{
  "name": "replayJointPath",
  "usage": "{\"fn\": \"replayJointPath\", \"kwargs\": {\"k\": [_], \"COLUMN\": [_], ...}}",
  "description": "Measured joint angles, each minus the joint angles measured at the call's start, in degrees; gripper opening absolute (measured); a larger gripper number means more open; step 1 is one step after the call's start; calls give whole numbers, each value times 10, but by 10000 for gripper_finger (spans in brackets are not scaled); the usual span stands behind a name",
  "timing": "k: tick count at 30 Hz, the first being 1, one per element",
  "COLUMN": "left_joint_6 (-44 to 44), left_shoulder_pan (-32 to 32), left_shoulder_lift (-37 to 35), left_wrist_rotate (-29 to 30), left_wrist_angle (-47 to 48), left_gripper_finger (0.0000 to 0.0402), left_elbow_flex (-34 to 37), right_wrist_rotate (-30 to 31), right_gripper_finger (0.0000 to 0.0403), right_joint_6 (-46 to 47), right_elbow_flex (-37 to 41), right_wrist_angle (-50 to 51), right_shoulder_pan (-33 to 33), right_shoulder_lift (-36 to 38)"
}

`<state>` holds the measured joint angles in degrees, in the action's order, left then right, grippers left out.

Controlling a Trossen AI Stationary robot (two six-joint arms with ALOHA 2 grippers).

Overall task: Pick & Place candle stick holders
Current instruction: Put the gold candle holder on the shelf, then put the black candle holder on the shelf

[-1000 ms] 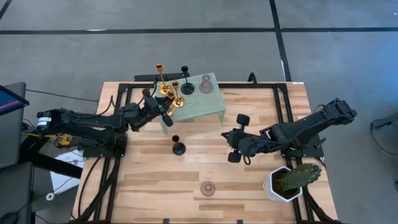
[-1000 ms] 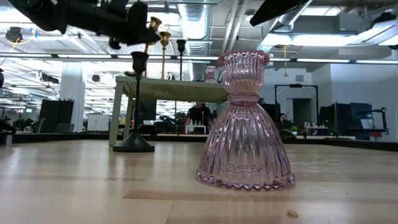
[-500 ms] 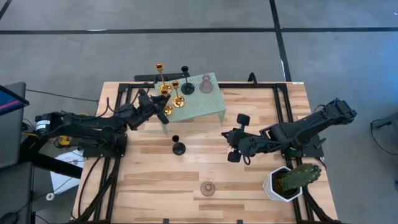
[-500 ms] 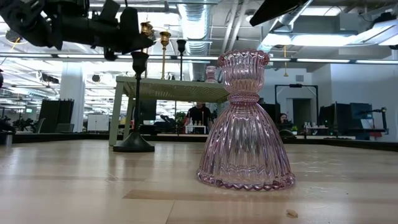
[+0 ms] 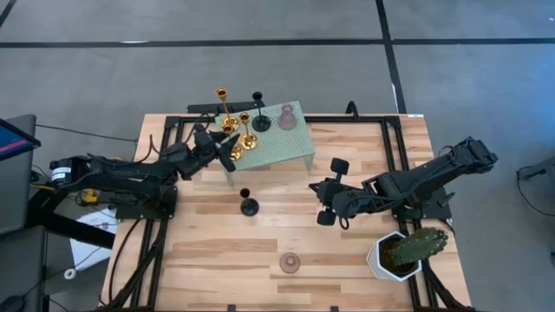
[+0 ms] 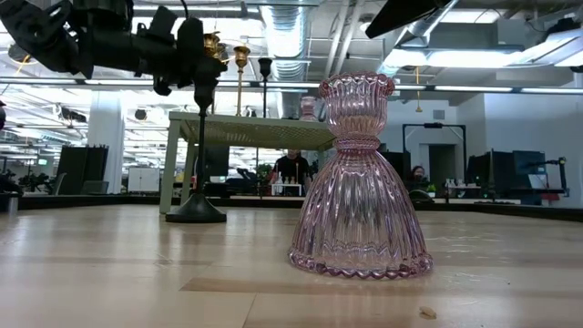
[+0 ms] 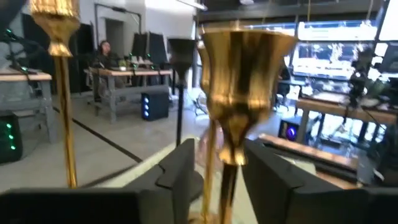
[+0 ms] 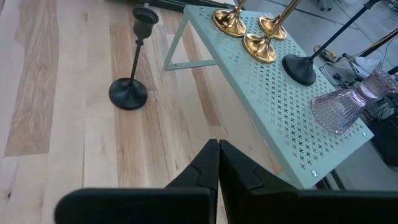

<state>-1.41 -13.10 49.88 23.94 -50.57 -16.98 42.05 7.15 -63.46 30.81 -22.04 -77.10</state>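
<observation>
Gold candle stick holder (image 7: 239,93) stands between the left tool's (image 5: 227,147) parted fingers.

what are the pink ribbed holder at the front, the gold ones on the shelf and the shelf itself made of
The pink ribbed bell-shaped candle holder looks like pressed glass: translucent, with room lights showing through its flutes. The shiny gold candlestick holders look like polished metal, likely brass or plated, given their mirror-like reflections. The pale green perforated shelf seems to be painted sheet metal, matte, with regular punched cross holes.
</observation>
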Motion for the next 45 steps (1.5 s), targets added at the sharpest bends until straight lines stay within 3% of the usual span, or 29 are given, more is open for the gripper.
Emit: {"fn": "replayJointPath", "kwargs": {"k": [7,14,21,31,45], "left_joint_6": [2,-35,-43,-23,-25], "left_shoulder_pan": [4,19,23,25,127], "left_shoulder_lift": [1,-3,-46,-140,-248], "left_wrist_rotate": [0,0,16,10,0], "left_wrist_angle": [0,3,38,188,333], "left_gripper_finger": [177,197,198,199,177], "left_elbow_flex": [0,0,0,-1,-1], "right_wrist_rotate": [-1,-2,-2,-2,-2], "right_gripper_finger": [0,0,0,0,0], "right_joint_6": [0,0,0,0,0], "right_elbow_flex": [0,0,0,0,0], "right_wrist_angle": [-2,-2,-2,-2,-2], "right_shoulder_pan": [0,0,0,0,0], "right_shoulder_lift": [0,0,0,0,0]}}
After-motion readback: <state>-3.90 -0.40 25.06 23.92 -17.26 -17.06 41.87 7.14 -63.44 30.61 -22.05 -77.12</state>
